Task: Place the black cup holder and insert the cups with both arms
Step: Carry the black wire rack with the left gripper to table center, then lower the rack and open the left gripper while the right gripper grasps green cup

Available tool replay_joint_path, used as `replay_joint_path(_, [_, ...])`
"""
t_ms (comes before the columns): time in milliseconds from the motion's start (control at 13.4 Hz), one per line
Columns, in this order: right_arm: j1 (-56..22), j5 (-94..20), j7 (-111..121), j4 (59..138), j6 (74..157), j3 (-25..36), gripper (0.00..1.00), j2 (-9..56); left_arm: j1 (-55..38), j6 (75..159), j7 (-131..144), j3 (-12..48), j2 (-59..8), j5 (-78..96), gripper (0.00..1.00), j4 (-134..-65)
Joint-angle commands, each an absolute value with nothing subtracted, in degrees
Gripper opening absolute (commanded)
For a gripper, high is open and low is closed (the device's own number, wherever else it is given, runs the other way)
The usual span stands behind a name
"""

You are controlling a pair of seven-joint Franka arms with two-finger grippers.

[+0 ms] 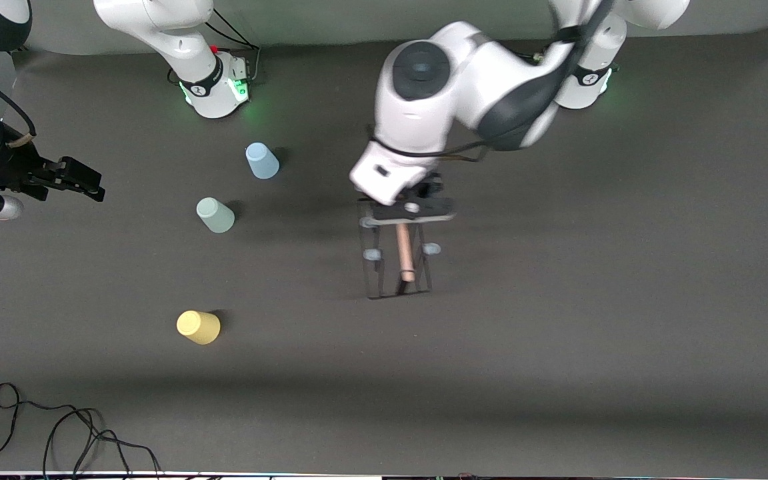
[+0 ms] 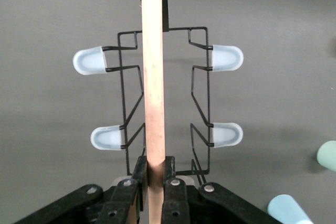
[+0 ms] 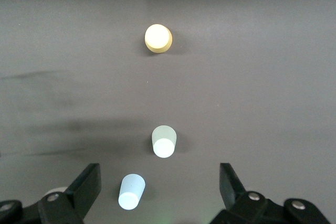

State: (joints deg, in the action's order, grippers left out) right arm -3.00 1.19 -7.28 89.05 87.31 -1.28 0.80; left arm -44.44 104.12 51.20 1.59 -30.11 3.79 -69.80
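Your left gripper (image 2: 153, 190) is clamped on the wooden rod handle (image 2: 154, 77) of the black cup holder (image 1: 397, 257), gripping it at the end toward the robot bases. The rod's long axis runs from the bases toward the front camera, and the wire base hangs clear above the table. Take the holder as your landmark: all three cups stand upside down, well apart from it, toward the right arm's end of the table. The light blue cup (image 1: 262, 161) is farther from the front camera than the holder, the pale green cup (image 1: 215, 215) about level with it, the yellow cup (image 1: 199, 327) nearer. Your right gripper (image 3: 160, 190) hangs spread wide and empty on the cups' side of the table, so judge it the closer arm for the cups.
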Motion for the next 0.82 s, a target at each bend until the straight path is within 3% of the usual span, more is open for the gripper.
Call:
replay_joint_path(0, [-4.1, 1.9, -8.2, 89.4, 87.4, -1.0, 1.00, 0.8, -49.1, 107.9, 56.3, 0.2, -35.4, 2.5, 0.00, -65.8])
replay_joint_path(523, [-5.5, 1.8, -8.0, 99.5, 96.5, -1.0, 1.00, 1.0, -52.4, 113.5, 59.1, 0.3, -41.6, 0.8, 0.00, -66.5])
replay_joint_path(748, [-5.4, 1.8, -8.1, 112.7, 104.5, -0.9, 1.00, -3.2, -52.4, 113.7, 58.2, 0.3, -41.7, 0.4, 0.00, -67.3])
